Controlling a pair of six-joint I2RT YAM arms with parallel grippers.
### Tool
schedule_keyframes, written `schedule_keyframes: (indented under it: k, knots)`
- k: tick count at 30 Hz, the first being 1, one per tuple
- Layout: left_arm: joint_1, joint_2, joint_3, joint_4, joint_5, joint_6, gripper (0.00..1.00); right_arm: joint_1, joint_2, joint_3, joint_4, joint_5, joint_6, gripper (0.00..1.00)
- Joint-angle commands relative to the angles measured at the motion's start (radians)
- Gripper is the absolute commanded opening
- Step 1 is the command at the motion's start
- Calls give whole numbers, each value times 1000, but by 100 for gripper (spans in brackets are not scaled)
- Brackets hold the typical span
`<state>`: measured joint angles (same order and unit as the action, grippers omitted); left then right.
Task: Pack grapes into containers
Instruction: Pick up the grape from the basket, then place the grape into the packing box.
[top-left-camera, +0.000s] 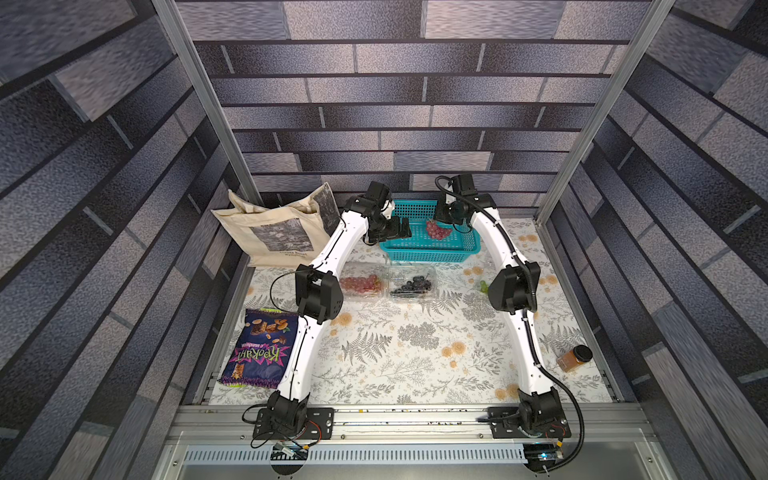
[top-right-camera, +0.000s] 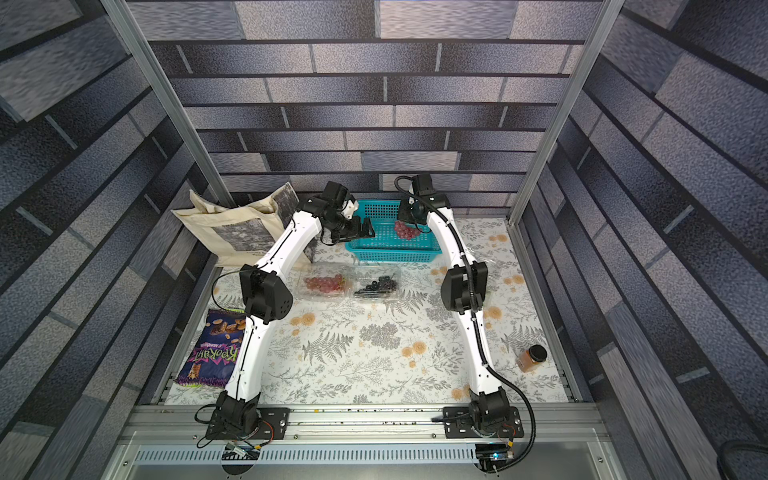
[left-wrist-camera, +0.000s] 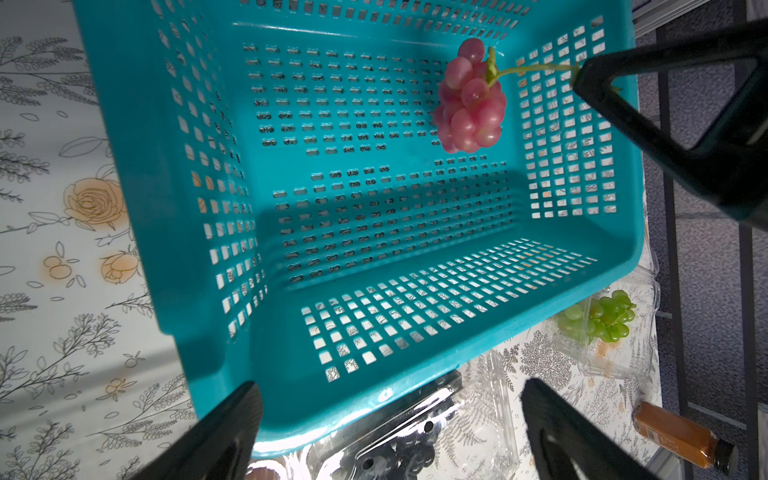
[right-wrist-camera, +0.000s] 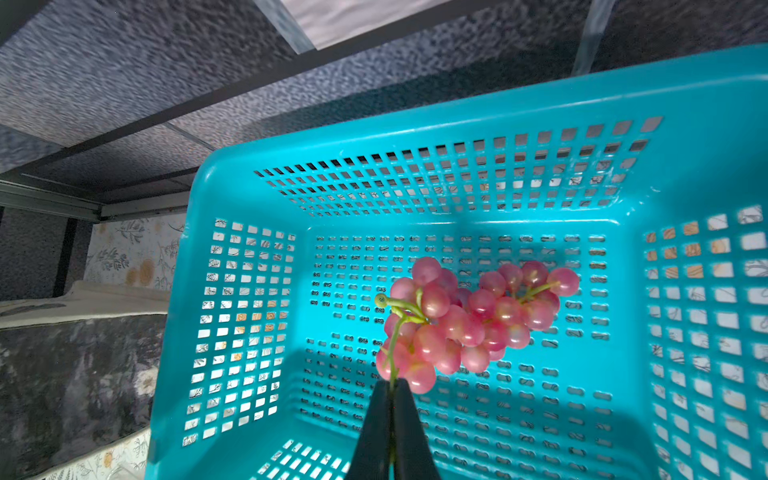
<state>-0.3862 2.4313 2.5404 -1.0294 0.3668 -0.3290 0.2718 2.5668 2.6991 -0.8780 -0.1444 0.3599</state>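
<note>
The left gripper (top-left-camera: 395, 231) stood wide open at the left rim of the teal basket (top-left-camera: 428, 252). Before the basket, two clear containers (top-left-camera: 361, 296) held red grapes (top-left-camera: 359, 284) and dark grapes (top-left-camera: 411, 286). The right gripper (right-wrist-camera: 392, 399) pinched the stem of a red grape bunch (right-wrist-camera: 469, 324) inside the basket.

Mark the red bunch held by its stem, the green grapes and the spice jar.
Red bunch (right-wrist-camera: 469, 328): right wrist view, a berry mid-cluster.
Green grapes (left-wrist-camera: 602, 318): left wrist view, middle of the bunch.
Spice jar (top-left-camera: 571, 360): a top view, its amber body.
</note>
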Motion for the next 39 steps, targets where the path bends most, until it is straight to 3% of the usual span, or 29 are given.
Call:
schedule_keyframes:
  k: [1, 13, 21, 26, 33, 36, 39]
  knots:
    - [5, -14, 16, -24, 4, 15, 100, -9, -36, 2, -8, -15, 13, 0]
    - [27, -84, 19, -28, -44, 27, 100, -14, -201, -9, -108, 1, -49, 0]
    - [25, -151, 20, -77, -75, 48, 100, -15, -385, -108, -163, 48, -68, 0]
    - [-8, -205, 19, -112, -109, 70, 100, -15, -531, -224, -195, 88, -71, 0]
    - [-81, -269, -7, -131, -77, 73, 100, -32, -785, -504, -199, 164, -72, 0]
    - [-120, -319, -92, -79, -28, 65, 100, -42, -874, -629, -194, 189, -67, 0]
    - [-143, -412, -282, 81, 49, -1, 100, -50, -948, -741, -192, 209, -59, 0]
